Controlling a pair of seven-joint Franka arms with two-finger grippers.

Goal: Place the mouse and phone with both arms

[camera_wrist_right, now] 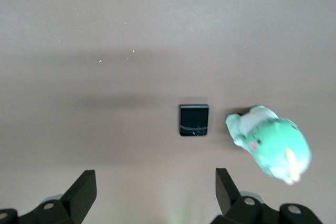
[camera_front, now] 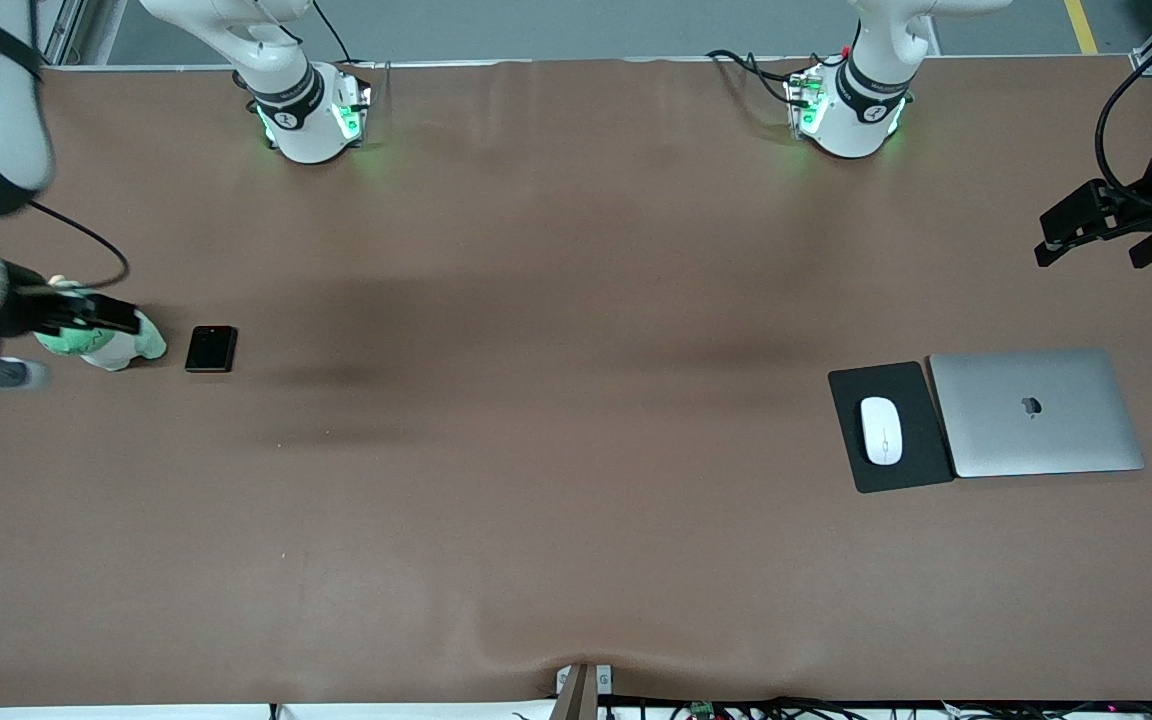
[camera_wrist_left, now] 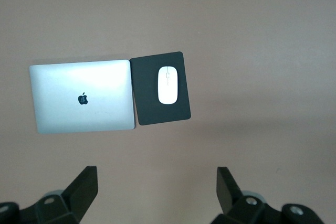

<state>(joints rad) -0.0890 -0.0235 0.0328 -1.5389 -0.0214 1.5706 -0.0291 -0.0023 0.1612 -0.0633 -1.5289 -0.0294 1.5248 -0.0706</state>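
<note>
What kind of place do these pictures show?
Probably a robotics lab staged as a desk: two arms bolted to a brown table carrying a closed laptop, a mouse on a black mouse pad, a phone and a green plush toy.

The surface (camera_front: 536,450) is plain matte brown, darker where soft shadows cross it. The mouse (camera_front: 881,430) is glossy white with a thin grey centre line, on a matte black pad (camera_front: 911,455). Beside it, the laptop (camera_front: 1036,412) is silver with a dark apple logo. The phone (camera_front: 210,349) is glossy black; the right wrist view shows a faint blue glint near one edge, possibly a reflection. The plush toy (camera_wrist_right: 270,142) is mint green and white with pink cheeks. Both arm bases glow green.
</note>
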